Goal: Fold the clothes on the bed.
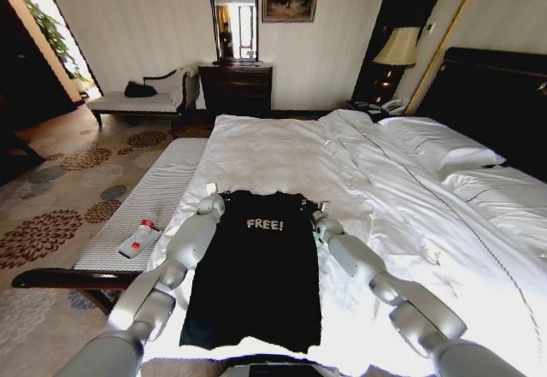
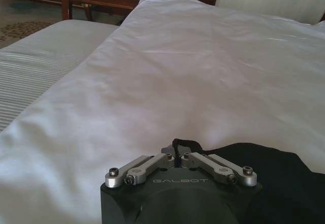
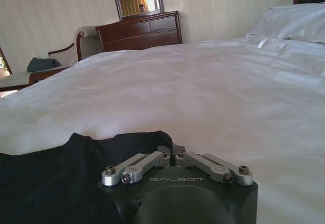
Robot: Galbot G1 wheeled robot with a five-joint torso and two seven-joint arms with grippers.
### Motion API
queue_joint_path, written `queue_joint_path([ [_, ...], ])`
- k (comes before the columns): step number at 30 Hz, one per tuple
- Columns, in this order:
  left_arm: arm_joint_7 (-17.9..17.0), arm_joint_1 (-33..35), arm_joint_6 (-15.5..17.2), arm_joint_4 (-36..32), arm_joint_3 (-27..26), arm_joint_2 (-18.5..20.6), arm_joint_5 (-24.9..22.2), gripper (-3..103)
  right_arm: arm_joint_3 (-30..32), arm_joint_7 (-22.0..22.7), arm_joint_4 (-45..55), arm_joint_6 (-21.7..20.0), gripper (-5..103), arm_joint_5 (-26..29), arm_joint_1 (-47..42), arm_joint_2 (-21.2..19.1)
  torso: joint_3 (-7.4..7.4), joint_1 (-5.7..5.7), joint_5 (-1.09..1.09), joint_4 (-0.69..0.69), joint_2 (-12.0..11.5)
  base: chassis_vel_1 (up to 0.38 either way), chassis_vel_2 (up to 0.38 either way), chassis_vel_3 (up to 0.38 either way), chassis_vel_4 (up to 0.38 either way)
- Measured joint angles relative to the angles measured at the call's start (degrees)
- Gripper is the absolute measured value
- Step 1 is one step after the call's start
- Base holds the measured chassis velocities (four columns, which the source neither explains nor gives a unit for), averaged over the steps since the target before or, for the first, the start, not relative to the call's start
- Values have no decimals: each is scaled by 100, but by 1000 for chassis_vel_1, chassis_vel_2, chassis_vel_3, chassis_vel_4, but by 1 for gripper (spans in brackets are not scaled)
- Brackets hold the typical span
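Note:
The clothes, a black T-shirt [image 1: 256,274] with white "FREE!" lettering, lie flat on the near part of the white bed [image 1: 282,150], collar end away from me. My left gripper [image 1: 214,196] sits at the shirt's far left corner and my right gripper [image 1: 316,212] at its far right corner. The left wrist view has the left gripper [image 2: 177,156] shut, with a pinch of black fabric [image 2: 264,173] between its tips. The right wrist view has the right gripper [image 3: 172,156] shut on the shirt's edge [image 3: 76,173] in the same way.
A striped padded bench [image 1: 158,193] runs along the bed's left side, with a white and red item [image 1: 141,238] on it. Pillows [image 1: 444,146] and a dark headboard [image 1: 496,95] are at the right. A dresser [image 1: 235,86] and chaise [image 1: 141,99] stand by the far wall.

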Motion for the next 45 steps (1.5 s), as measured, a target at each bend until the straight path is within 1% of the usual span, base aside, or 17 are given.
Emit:
queue_joint_path([
  [7,-60,81,-49,-199,31,63,-24,-1,64,50,100,109,-2,-68,-47,-50,0,0,0,0,0,0,0,0,0],
  [10,-215,252,-97,-559,51,210,-149,14,146,-61,366,349,14,-147,-161,-184,0,0,0,-3,0,0,0,0,0],
  [12,-251,313,-99,-671,51,282,-178,14,199,-69,467,385,19,-163,-203,-227,0,0,0,-3,0,0,0,0,0],
  [15,-336,595,-96,-1152,-50,657,-358,30,444,93,830,452,30,-184,-396,-434,0,0,-1,2,0,0,0,0,0],
  [16,-336,595,-96,-1152,-50,657,-358,30,444,93,830,452,30,-184,-396,-434,0,0,-1,2,0,0,0,0,0],
  [19,-510,927,-47,-1745,-491,941,-675,46,881,314,1473,500,46,-52,-722,-751,0,0,0,1,0,0,0,0,0],
  [20,-510,927,-47,-1745,-491,941,-675,46,881,314,1473,500,46,-52,-722,-751,0,0,0,1,0,0,0,0,0],
  [21,-563,1050,-11,-2008,-692,1027,-818,46,1036,413,1837,463,52,120,-861,-885,0,0,-1,-1,0,0,0,0,0],
  [22,-650,1206,34,-2429,-937,1142,-1012,57,1264,586,2404,346,57,442,-1090,-1052,0,0,-2,1,0,0,0,0,0],
  [24,-721,1379,70,-2988,-1226,1269,-1226,63,1642,948,3326,117,63,1047,-1544,-1283,-2,0,-2,-2,1,0,0,0,0],
  [25,-721,1379,70,-2988,-1226,1269,-1226,63,1642,948,3326,117,63,1047,-1544,-1283,-2,0,-2,-2,1,0,0,0,0],
  [27,-828,1770,128,-3768,-1688,1524,-1394,73,2078,1423,4387,-143,74,1580,-2270,-1465,-2,-2,0,-7,1,0,0,0,0],
  [29,-848,1936,165,-4069,-1870,1625,-1450,79,2211,1522,4685,-204,79,1627,-2512,-1496,-2,-3,-2,-4,1,0,0,0,0],
  [34,-827,2700,275,-5740,-2801,2170,-2103,98,2640,1990,5715,-497,98,1903,-3372,-1395,-2,-2,-1,3,2,0,0,0,0],
  [35,-827,2700,275,-5740,-2801,2170,-2103,98,2640,1990,5715,-497,98,1903,-3372,-1395,-2,-2,-1,3,2,0,0,0,0],
  [38,-649,3418,285,-6849,-3441,2417,-2394,100,2755,2172,6139,-685,100,2030,-3897,-1200,-1,-2,-2,-1,1,0,0,0,0],
  [45,-500,4017,208,-8192,-3931,2348,-2729,100,2608,2403,6233,-901,100,2337,-4269,-747,-2,-3,0,-1,2,0,0,0,0],
])
